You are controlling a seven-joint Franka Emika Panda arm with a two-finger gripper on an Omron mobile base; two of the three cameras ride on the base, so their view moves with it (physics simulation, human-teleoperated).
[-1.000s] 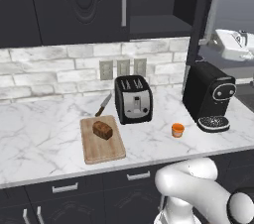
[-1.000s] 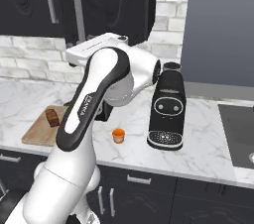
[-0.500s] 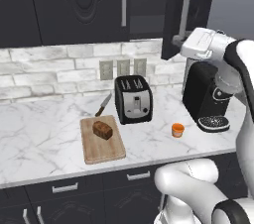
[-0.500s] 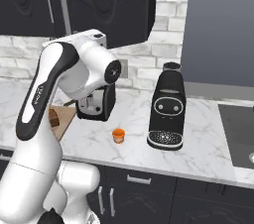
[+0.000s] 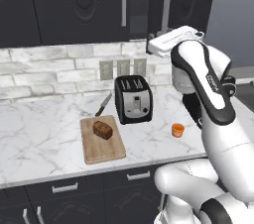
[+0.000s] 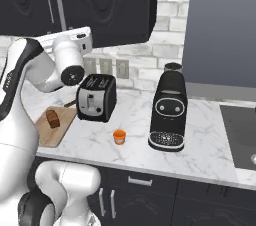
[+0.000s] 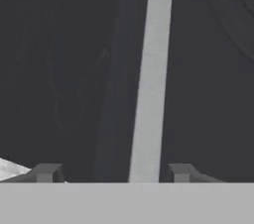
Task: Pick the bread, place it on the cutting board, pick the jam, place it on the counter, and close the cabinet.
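Observation:
The dark-brown bread (image 5: 102, 130) (image 6: 52, 119) lies on the tan cutting board (image 5: 101, 142) (image 6: 49, 132). The orange jam (image 5: 177, 130) (image 6: 119, 136) stands on the white marble counter (image 5: 44, 141) (image 6: 200, 147), right of the toaster. My white hand (image 5: 173, 42) (image 6: 75, 40) is raised to the lower edge of the dark cabinet (image 5: 191, 0) (image 6: 107, 2). In the hand view my gripper (image 7: 114, 173) is open with nothing between its fingertips (image 7: 47, 172). It faces the cabinet door panel (image 7: 64, 69) and its silver bar handle (image 7: 151, 74) at close range.
A black toaster (image 5: 133, 99) (image 6: 96, 97) stands behind the board, with a knife (image 5: 103, 104) beside it. A black coffee machine (image 6: 170, 107) stands right of the jam. A sink (image 6: 240, 135) lies at the far right. Dark drawers (image 5: 64, 188) run under the counter.
My arm has swung left from over the coffee machine and brought the hand up to the cabinet door. The door's handle sits further left than before. Bread and jam have not moved.

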